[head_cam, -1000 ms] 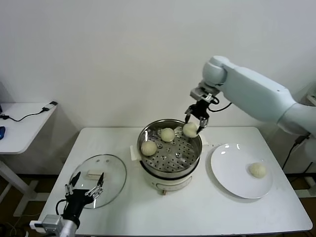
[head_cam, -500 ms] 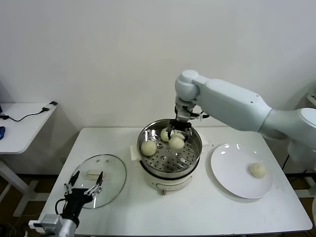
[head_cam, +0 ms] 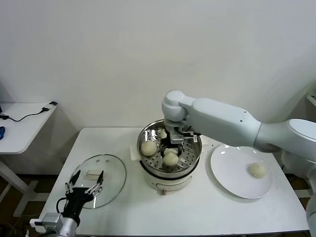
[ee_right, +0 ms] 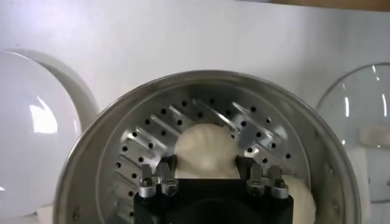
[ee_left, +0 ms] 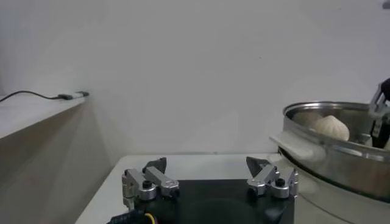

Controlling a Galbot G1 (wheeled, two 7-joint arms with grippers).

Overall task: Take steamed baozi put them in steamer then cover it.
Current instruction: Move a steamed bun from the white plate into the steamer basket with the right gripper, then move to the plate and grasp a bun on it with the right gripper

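Note:
The steel steamer (head_cam: 189, 166) stands on its white cooker base at the table's middle. My right gripper (head_cam: 171, 151) is down inside it, shut on a cream-white baozi (head_cam: 171, 158) low over the perforated floor. In the right wrist view that baozi (ee_right: 206, 151) sits between the fingers of the gripper (ee_right: 206, 169). Two more baozi lie in the steamer, one at the left (head_cam: 148, 147) and one at the back (head_cam: 162, 134), partly hidden. A fourth baozi (head_cam: 256, 169) lies on the white plate (head_cam: 228, 168). The glass cover (head_cam: 109, 170) lies on the table to the left. My left gripper (head_cam: 82, 189) is open beside it.
The plate is on the table to the right of the steamer. A small side table (head_cam: 19, 123) with a cable stands at the far left. In the left wrist view the steamer wall (ee_left: 329, 159) is close on one side, with a baozi (ee_left: 331, 128) showing over its rim.
My right gripper has carried the baozi from the steamer's back right rim to its middle and lowered it inside. The left arm has stayed put.

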